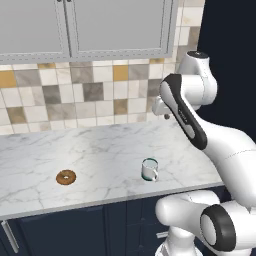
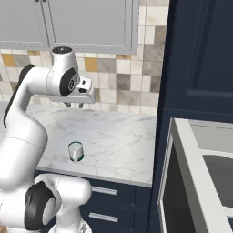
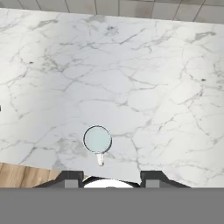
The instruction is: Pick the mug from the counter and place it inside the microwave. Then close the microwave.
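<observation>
Two steps left: the mug has yet to go into the microwave, and the door has yet to be shut; by my judgement nothing of the task is done.
Gripper: the gripper (image 2: 74,105) hangs high over the counter (image 1: 100,150), fingers pointing down, with nothing between them; they stand somewhat apart, but I cannot tell from here whether that counts as open.
Mug: the mug (image 1: 149,169) stands upright on the marble well below the hand and toward the robot's side of it, near the front edge of the counter; in the hand view the mug (image 3: 97,140) sits low in the picture, its handle pointing toward the finger tips.
Microwave: the microwave (image 2: 200,150) is well off to the hand's right and lower than it, and its door (image 2: 166,191) stands open, swung out toward the robot.
Donut: a brown glazed donut (image 1: 65,177) lies far to the hand's left, well apart from the mug.
Edges: the mug is close to the counter's front lip, so a careless nudge could tip it off, I judge; the tall navy cabinet (image 2: 200,59) rises to the hand's right, between counter and microwave.
Open room: bare marble lies all around the mug, so a straight descent looks unobstructed.
</observation>
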